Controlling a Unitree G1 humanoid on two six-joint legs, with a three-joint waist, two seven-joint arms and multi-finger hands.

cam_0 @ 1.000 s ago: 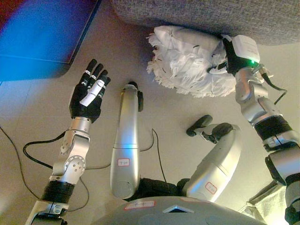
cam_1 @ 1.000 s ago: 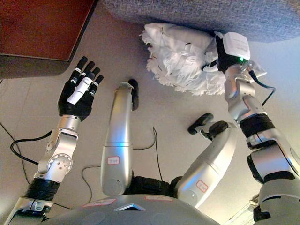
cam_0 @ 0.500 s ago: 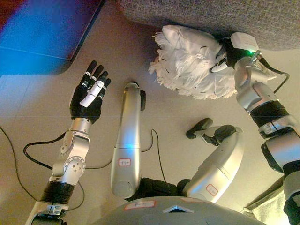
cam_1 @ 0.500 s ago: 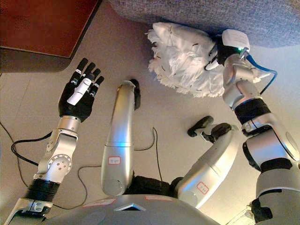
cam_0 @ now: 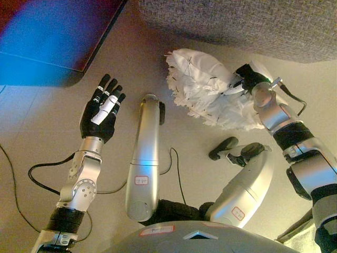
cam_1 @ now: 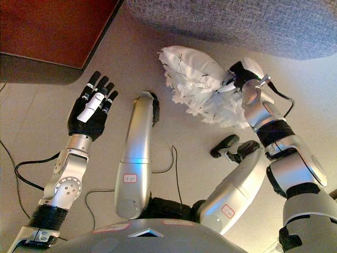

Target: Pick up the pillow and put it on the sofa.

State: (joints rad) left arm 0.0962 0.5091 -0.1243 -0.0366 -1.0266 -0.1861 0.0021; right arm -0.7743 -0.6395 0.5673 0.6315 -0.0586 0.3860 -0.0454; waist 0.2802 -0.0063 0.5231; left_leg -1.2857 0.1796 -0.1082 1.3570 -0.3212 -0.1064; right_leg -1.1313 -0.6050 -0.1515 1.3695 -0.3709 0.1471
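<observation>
Gripping white pillow (cam_0: 208,87): right robot hand (cam_0: 243,79); left robot hand (cam_0: 101,109) spread.

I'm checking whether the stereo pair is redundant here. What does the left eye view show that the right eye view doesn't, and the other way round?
Only the left eye view: almost nothing of its own; the dark furniture panel at upper left is hard to read there.

Only the right eye view: the same panel shows plainly as red-brown wood with a dark edge.

Both: the white feathery pillow on the floor below the grey sofa, the right hand shut on its right side, and the left hand open, apart from it.
</observation>
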